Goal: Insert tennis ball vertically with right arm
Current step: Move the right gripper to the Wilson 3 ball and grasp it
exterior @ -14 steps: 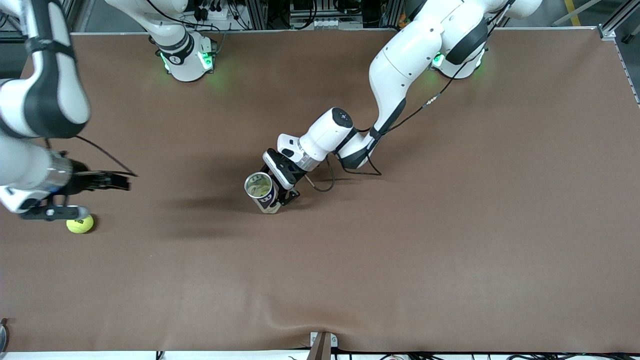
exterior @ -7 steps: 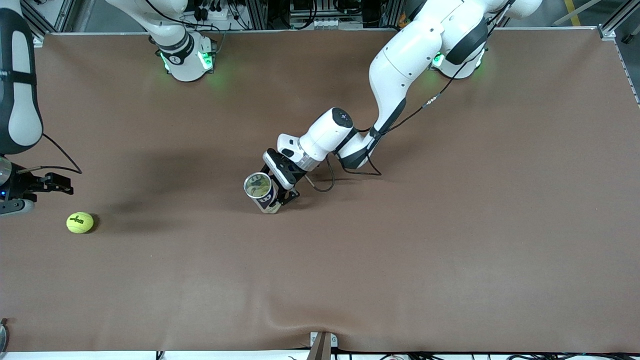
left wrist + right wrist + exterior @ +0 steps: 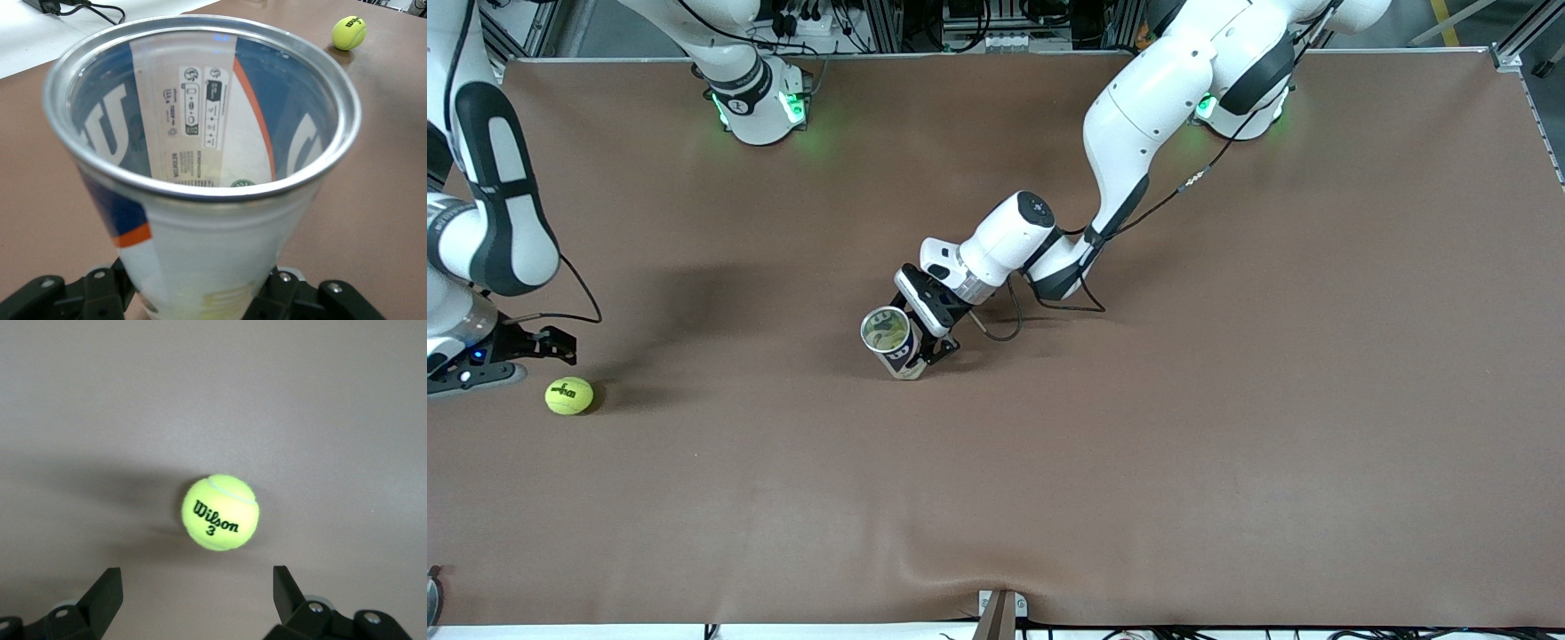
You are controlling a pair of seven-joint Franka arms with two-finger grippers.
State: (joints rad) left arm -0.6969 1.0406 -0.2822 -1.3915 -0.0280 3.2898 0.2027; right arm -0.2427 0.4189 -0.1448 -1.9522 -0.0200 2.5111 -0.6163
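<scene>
The tennis ball point(image 3: 220, 513) reads "Wilson 3" in black. The can's point(image 3: 200, 167) small label print cannot be read.

A brown table point(image 3: 1227, 427) is lying under everything, its cloth-like surface rippling slightly near the edge closest to the front camera. A small metal bracket point(image 3: 1000, 612) is sitting at that edge, while cables and metal framing point(image 3: 960, 22) are running along the robots' edge.

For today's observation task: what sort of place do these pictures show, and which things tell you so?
Probably a robotics lab: two white arms bolted along a brown-covered table, aluminium framing and cables at its edge. The left gripper holds a ball can; the right gripper is over a tennis ball.
</scene>
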